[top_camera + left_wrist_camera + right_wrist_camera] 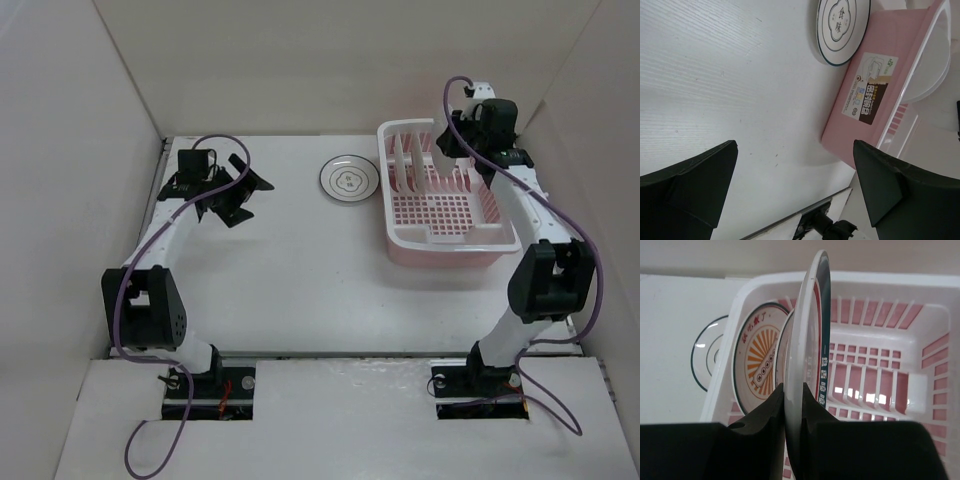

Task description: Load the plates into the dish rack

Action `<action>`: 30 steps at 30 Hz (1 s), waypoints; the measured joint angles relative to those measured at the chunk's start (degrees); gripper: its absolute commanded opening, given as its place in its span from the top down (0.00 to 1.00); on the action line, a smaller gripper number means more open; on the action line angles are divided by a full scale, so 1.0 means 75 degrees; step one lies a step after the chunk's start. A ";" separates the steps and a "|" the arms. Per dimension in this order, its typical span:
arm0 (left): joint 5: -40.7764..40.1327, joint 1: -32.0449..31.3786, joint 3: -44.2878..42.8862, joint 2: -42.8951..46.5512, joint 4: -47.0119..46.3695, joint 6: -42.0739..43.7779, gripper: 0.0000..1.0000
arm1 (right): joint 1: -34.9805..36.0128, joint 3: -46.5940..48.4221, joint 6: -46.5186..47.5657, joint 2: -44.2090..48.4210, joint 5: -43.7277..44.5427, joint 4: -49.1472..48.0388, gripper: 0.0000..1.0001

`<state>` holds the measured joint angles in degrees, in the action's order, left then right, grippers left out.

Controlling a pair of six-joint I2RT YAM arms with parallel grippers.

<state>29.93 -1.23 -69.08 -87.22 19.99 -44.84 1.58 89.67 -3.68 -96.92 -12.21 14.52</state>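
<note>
The right pincer (792, 395) is clenching the green-banded plate (812, 310) by its edge, holding it upright to slot into the dish rack (880, 279) beside a standing sunburst plate (759, 360). The flower-centred plate (349, 180) is lying on the table (280, 270) just beside the rack; the left pincer (795, 150) is hanging released.

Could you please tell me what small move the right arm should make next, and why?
Probably lower the green-rimmed plate straight down into the dish rack beside the sunburst plate. The right jaws are shut on its edge, holding it upright over the rack, seemingly not yet seated.
</note>
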 measured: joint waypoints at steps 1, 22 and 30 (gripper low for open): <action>-0.0009 -0.0020 0.0000 -0.0020 -0.0020 0.0020 0.00 | 0.0000 -0.0067 -0.0050 -0.0087 -0.0012 -0.0003 0.99; -0.0023 -0.0125 -0.0221 -0.0408 -0.0061 0.0195 0.00 | -0.0009 -0.0085 -0.0143 -0.1043 0.0417 -0.0259 0.99; -0.0023 -0.0125 -0.0312 -0.0583 -0.0067 0.0204 0.00 | -0.0009 -0.0082 -0.0143 -0.1396 0.0670 -0.0259 0.92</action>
<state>29.76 -2.17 -71.42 -91.59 19.49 -43.31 1.52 89.06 -4.75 -107.39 -7.18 12.58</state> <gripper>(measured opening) 0.997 0.170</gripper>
